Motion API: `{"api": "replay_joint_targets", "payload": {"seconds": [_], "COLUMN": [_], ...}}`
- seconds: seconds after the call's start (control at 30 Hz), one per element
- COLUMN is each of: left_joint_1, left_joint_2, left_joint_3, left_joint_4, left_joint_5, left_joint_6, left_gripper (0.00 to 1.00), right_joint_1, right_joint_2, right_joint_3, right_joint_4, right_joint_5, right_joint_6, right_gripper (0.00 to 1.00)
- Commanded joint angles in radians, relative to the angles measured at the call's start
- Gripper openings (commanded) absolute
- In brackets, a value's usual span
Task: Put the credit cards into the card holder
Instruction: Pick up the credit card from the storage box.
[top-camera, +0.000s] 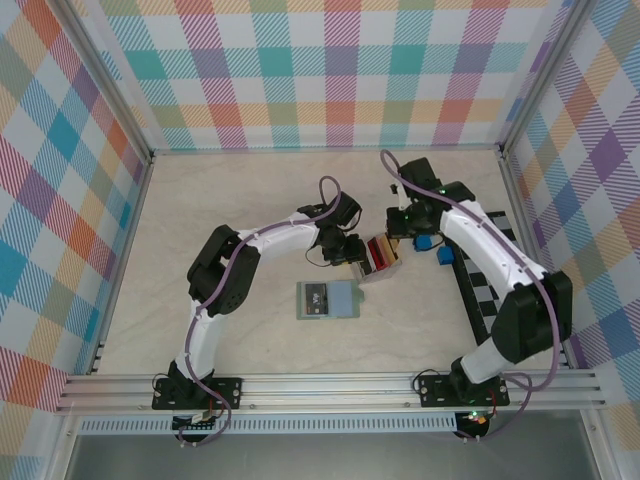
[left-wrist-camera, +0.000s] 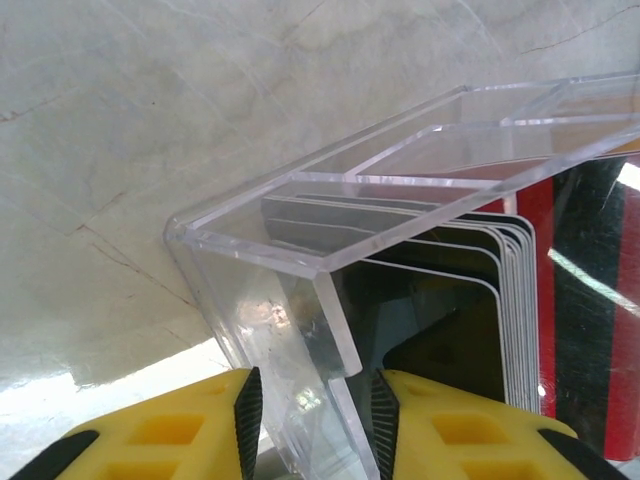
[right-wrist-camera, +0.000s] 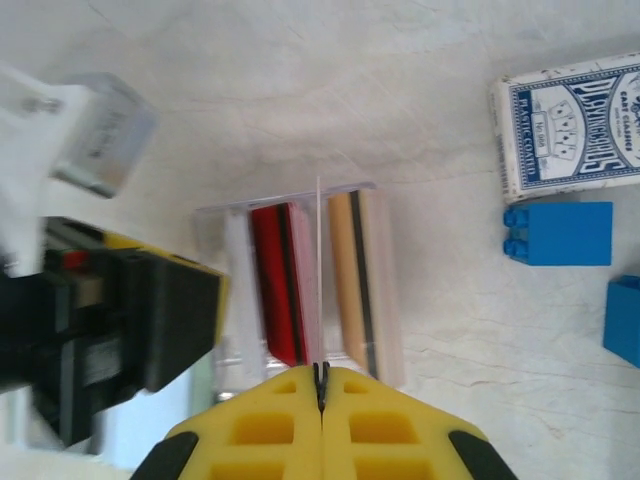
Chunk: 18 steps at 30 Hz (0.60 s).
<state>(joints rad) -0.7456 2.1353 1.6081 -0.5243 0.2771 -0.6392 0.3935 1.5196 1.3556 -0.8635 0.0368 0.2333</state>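
A clear acrylic box (top-camera: 382, 258) stands at mid-table with the credit cards upright inside: red ones (right-wrist-camera: 277, 280), orange-yellow ones (right-wrist-camera: 342, 270) and a grey-white stack (left-wrist-camera: 430, 245). My left gripper (left-wrist-camera: 310, 420) is open around the box's left wall (left-wrist-camera: 300, 250), one pad on each side of it. Right above the box, my right gripper (right-wrist-camera: 321, 372) is shut on one thin pale credit card (right-wrist-camera: 319, 260), seen edge-on between the red and orange cards. The card holder (top-camera: 340, 300) lies open and flat nearer the arms, with a dark card (top-camera: 316, 297) on its green half.
A white-and-blue playing-card pack (right-wrist-camera: 570, 125) and two blue blocks (right-wrist-camera: 560, 233) (right-wrist-camera: 625, 320) lie to the right of the box. A black-and-white checkerboard (top-camera: 485, 290) sits under the right arm. Plaid walls enclose the table.
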Motion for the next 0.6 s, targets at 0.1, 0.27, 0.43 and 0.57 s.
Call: {"api": "replay_joint_targets", "payload": {"seconds": [0.1,0.27,0.43,0.57], "left_joint_1": [0.011,0.051,0.13,0.157], "left_joint_2": [-0.181,-0.347,-0.518,-0.568], "left_joint_3": [-0.062,-0.215,-0.435,-0.543], "left_joint_4": [0.047,0.162,0.401,0.576], "left_joint_5": [-0.016,0.005,0.125,0.237], "left_joint_6": [-0.024,-0.089,-0.231,-0.331], "left_gripper": [0.45,0.5,0.57,0.59], "right_joint_1": [-0.028,-0.048,-0.048,-0.045], "right_joint_2": [-0.171,-0.298,-0.403,-0.434], "right_joint_3": [-0.116,-0.234,-0.376,-0.448], "right_joint_4": [0.113,0.245,0.458,0.581], "right_joint_5": [-0.154,-0.209,-0.347,-0.431], "right_joint_6": [0.165,0.291,0.433,0.523], "right_gripper": [0.02,0.02,0.02,0.03]}}
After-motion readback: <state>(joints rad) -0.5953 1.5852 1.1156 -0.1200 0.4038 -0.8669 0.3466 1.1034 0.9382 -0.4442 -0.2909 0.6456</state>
